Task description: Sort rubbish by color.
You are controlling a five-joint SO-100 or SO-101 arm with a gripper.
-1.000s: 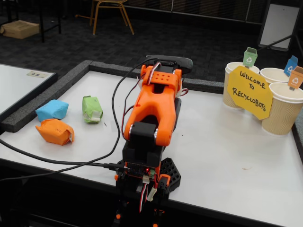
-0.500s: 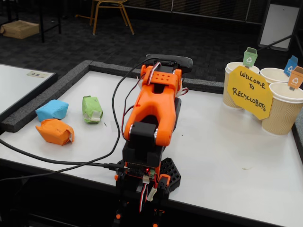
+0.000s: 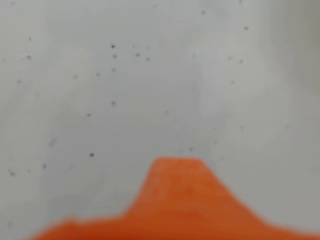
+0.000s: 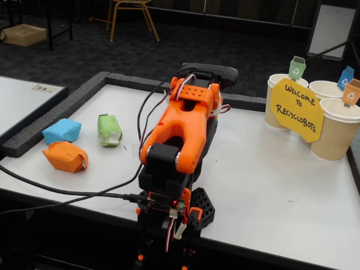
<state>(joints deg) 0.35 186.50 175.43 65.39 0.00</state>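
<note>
Nearest the fixed camera, the arm (image 4: 177,149) is folded over its base at the table's (image 4: 270,185) front edge, and every place below is given from it. The gripper (image 3: 175,200) shows only in the wrist view, as a blurred orange shape over bare speckled tabletop; whether it is open or closed cannot be told, and nothing appears in it.

In the fixed view the three wads lie well to the left of the arm, well apart from the gripper. The orange wad (image 4: 65,156) is the nearest of them, with its long axis running roughly left to right and white tape at its right end. Just behind it lies the blue wad (image 4: 61,130), also lying crosswise. Right of that one, and closest to the arm, the green wad (image 4: 109,130) has its long axis running front to back, with white tape on its near end.

Far right of the arm stand three paper cups (image 4: 337,130) with small green, blue and orange recycling tags. A yellow sign (image 4: 296,109) against them reads "WELCOME TO RECYCLOBOTS".
</note>
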